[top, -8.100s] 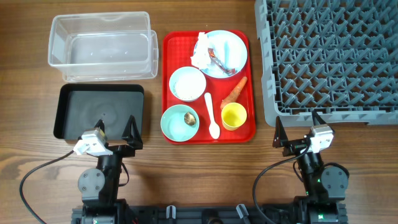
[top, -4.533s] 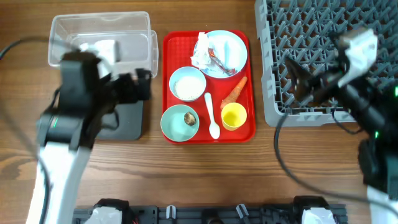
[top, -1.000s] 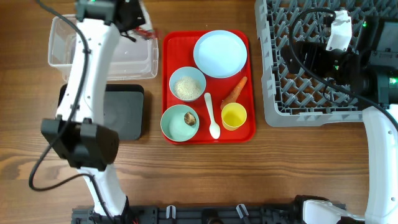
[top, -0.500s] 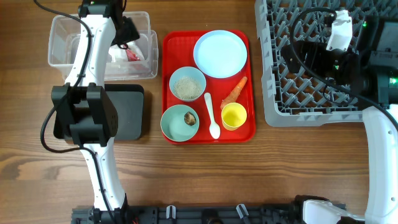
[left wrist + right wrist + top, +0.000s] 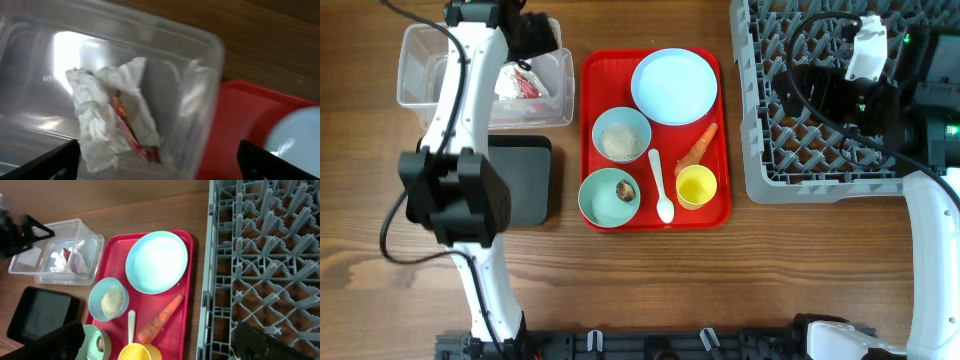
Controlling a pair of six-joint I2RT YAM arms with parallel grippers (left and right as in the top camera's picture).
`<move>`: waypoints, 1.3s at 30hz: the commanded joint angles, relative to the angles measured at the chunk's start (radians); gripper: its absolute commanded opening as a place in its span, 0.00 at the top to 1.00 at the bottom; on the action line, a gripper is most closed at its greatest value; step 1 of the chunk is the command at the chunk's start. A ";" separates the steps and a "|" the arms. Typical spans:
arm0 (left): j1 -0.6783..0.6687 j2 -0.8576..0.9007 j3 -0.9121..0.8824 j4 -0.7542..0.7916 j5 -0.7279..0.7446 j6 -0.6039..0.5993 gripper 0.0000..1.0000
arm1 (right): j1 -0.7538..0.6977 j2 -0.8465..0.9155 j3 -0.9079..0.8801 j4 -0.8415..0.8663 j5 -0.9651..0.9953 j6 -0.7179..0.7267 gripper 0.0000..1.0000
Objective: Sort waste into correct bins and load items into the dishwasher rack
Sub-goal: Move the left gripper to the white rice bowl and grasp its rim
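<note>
- Dishwasher rack (image 5: 770, 150): a grey grid of upright pegs filling the far right of the table (image 5: 640, 290)
- the right arm (image 5: 925, 240) reaches over the rack; its jaws are released, spread wide with nothing between them
- the left arm (image 5: 470, 90) stretches up the left side to the far right end of the clear tub; its jaws hang above the tub, released and holding nothing
- red tray (image 5: 595, 80): flat on the table between the tub and the rack, carrying the dishes
- clear tub (image 5: 420, 75): far left, just beside the red tray
- black tray (image 5: 525, 185): in front of the tub, partly hidden under the left arm
- plate (image 5: 674, 86): round, pale blue, at the far end of the red tray
- pale blue bowl (image 5: 622, 135): mid tray, left side
- mint-green bowl (image 5: 610, 197): near left corner of the tray
- spoon (image 5: 660, 187): white, lying between the mint-green bowl and the cup
- carrot (image 5: 698, 150): on the tray between plate and cup
- crumpled paper (image 5: 110, 110): white with a red wrapper, lying in the right end of the tub
- yellow cup (image 5: 696, 187): upright, near right corner of the tray
- rice (image 5: 621, 140): in the pale blue bowl
- brown scrap (image 5: 626, 189): in the mint-green bowl
</note>
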 commanded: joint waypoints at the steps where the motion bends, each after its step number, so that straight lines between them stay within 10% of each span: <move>1: -0.106 -0.119 0.007 -0.031 0.090 0.080 0.00 | -0.004 -0.013 0.021 0.008 0.009 0.014 0.00; 16: -0.318 -0.117 0.005 -0.447 0.142 -0.064 0.00 | -0.004 0.004 0.021 0.019 0.009 0.014 0.00; 39: -0.528 -0.117 -0.371 -0.389 -0.038 -0.191 0.06 | -0.004 0.039 0.021 -0.005 0.010 0.010 0.00</move>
